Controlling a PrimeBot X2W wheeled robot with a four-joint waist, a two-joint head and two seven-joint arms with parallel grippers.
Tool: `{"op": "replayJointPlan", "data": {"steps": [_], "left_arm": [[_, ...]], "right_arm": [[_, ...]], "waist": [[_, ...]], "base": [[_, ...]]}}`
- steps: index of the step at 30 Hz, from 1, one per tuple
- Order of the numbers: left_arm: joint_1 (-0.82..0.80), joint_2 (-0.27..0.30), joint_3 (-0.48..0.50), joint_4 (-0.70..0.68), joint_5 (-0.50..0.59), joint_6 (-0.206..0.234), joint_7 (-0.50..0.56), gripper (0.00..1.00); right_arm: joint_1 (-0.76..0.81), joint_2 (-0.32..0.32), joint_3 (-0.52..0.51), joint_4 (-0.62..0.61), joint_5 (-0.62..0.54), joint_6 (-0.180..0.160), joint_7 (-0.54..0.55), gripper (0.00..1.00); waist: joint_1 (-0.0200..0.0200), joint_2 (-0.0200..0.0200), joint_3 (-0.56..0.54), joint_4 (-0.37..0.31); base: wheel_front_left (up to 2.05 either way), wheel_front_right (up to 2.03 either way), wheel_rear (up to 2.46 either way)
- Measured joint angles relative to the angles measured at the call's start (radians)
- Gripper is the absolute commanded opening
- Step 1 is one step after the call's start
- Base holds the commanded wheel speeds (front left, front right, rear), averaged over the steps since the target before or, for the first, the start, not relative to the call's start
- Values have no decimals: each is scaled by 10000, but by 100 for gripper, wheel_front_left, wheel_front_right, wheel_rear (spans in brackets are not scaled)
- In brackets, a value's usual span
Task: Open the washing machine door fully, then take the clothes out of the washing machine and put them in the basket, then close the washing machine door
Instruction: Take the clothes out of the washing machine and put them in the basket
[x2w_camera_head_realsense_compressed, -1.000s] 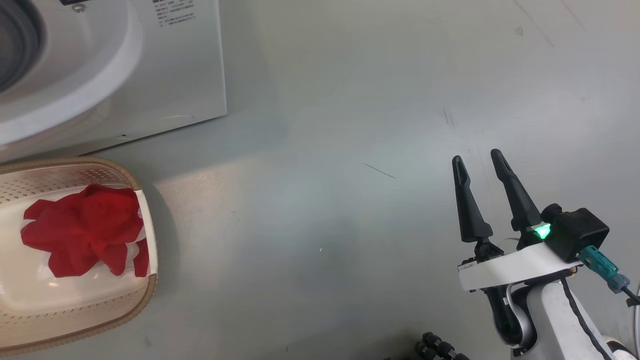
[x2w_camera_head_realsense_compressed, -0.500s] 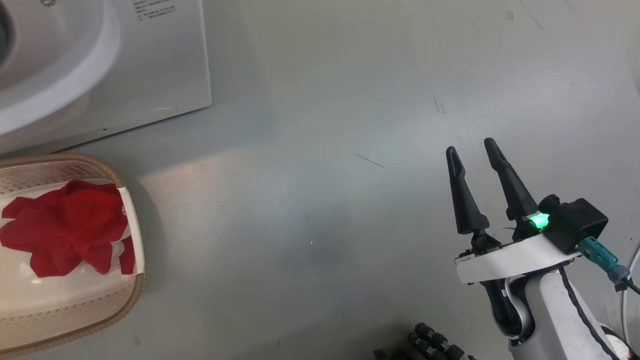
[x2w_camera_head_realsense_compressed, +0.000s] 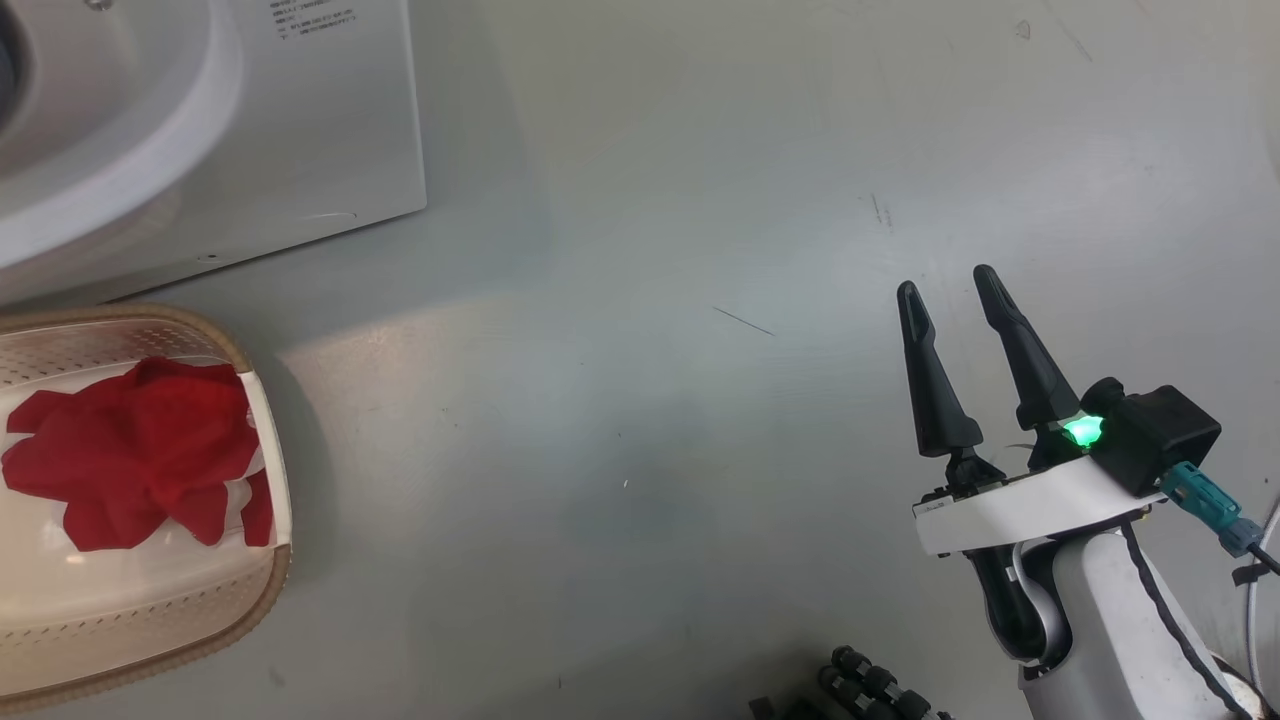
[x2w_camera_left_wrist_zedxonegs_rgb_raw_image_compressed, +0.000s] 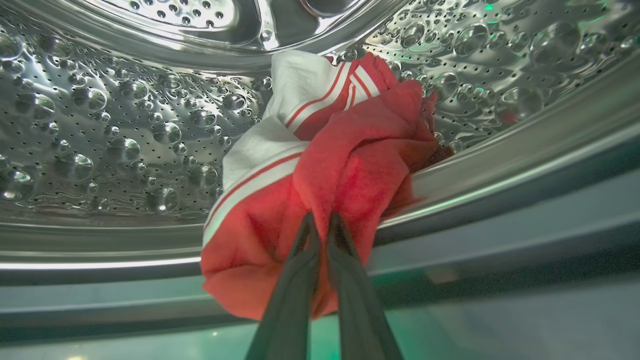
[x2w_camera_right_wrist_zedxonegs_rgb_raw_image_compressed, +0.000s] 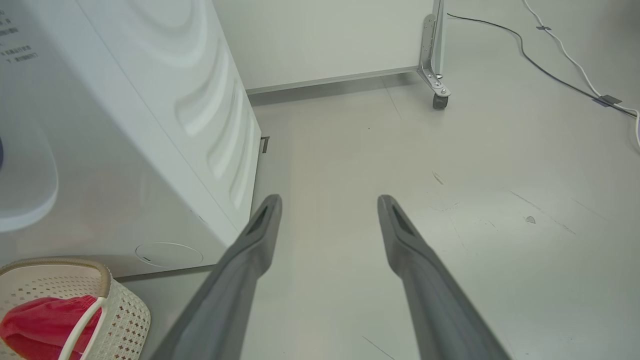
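Note:
In the left wrist view my left gripper (x2w_camera_left_wrist_zedxonegs_rgb_raw_image_compressed: 320, 220) is shut on a red garment with white stripes (x2w_camera_left_wrist_zedxonegs_rgb_raw_image_compressed: 330, 165), one of the clothes, which hangs over the lip of the perforated steel drum (x2w_camera_left_wrist_zedxonegs_rgb_raw_image_compressed: 100, 130) of the washing machine (x2w_camera_head_realsense_compressed: 300, 130). Another red piece of clothes (x2w_camera_head_realsense_compressed: 130, 450) lies in the cream basket (x2w_camera_head_realsense_compressed: 265, 590) at the left of the head view, in front of the machine. My right gripper (x2w_camera_head_realsense_compressed: 945, 290) hovers open above bare floor at the right, with nothing between its fingers. The washing machine door is out of view.
The machine's white side panel (x2w_camera_right_wrist_zedxonegs_rgb_raw_image_compressed: 200, 115) stands left of my right gripper. A wheeled metal leg (x2w_camera_right_wrist_zedxonegs_rgb_raw_image_compressed: 435, 60) and cables (x2w_camera_right_wrist_zedxonegs_rgb_raw_image_compressed: 565, 55) lie on the grey floor farther back. A dark ribbed part (x2w_camera_head_realsense_compressed: 880, 690) shows at the head view's bottom edge.
The head camera shifted, sliding basket and machine leftward in view. My right gripper stayed at about the same height, still open. The left gripper has closed on the red garment.

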Motion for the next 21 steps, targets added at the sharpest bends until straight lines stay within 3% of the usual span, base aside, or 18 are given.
{"op": "replayJointPlan", "data": {"steps": [21], "left_arm": [[633,-965,-412,976,-184,-397,-2197,0]], "right_arm": [[-22,-232,-464,378,-203,-4,-86,100]], "waist": [[0,0,-1027,800]], "base": [[0,0,0]]}}
